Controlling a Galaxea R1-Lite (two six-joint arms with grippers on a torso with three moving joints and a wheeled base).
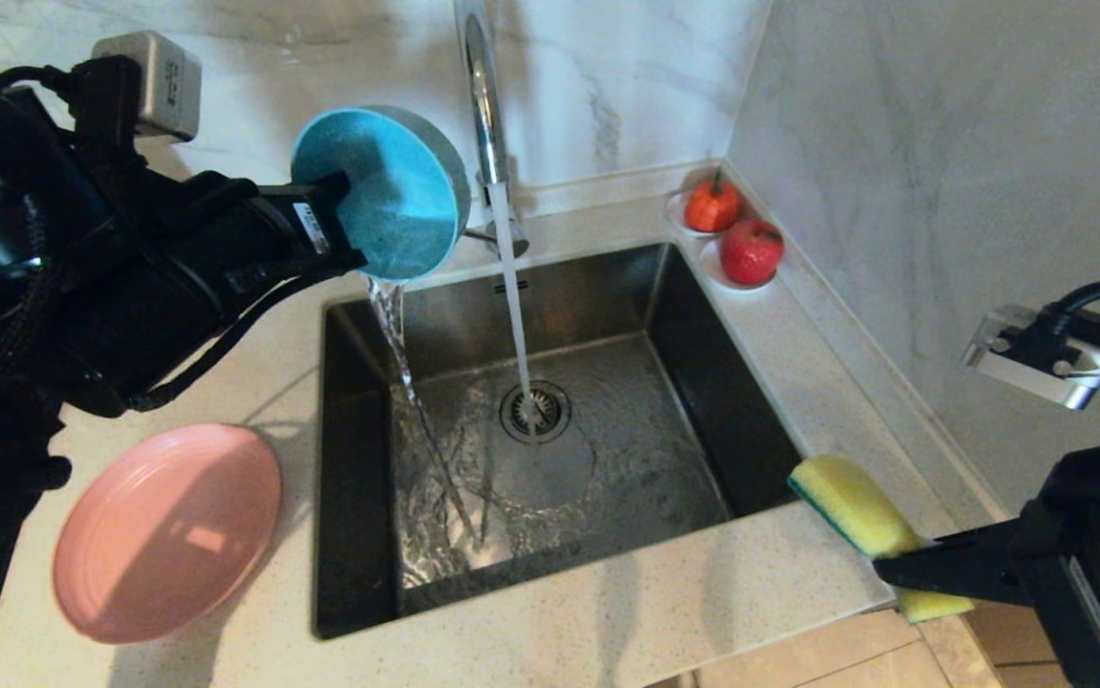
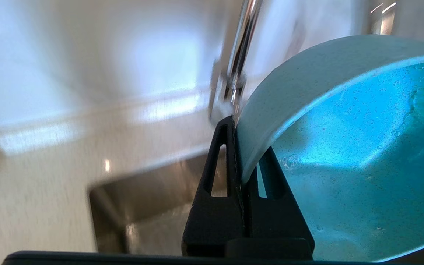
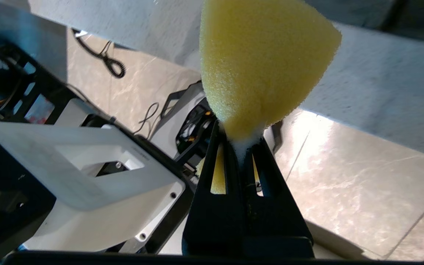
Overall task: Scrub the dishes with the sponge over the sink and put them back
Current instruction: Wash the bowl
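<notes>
My left gripper (image 1: 344,225) (image 2: 243,147) is shut on the rim of the teal-blue bowl (image 1: 387,196) (image 2: 351,147). It holds the bowl tipped on its side above the sink's (image 1: 550,430) back left corner, and water pours out of it into the basin. Off the sink's front right corner, my right gripper (image 1: 894,564) (image 3: 239,141) is shut on the yellow sponge (image 1: 860,511) (image 3: 263,62). The pink plate (image 1: 167,530) lies on the counter left of the sink. No chopsticks show.
The chrome faucet (image 1: 487,115) runs a stream onto the drain (image 1: 535,411). Two red fruits (image 1: 731,234) sit on small white dishes at the counter's back right corner. Marble walls close the back and right. The counter's front edge drops to a tiled floor.
</notes>
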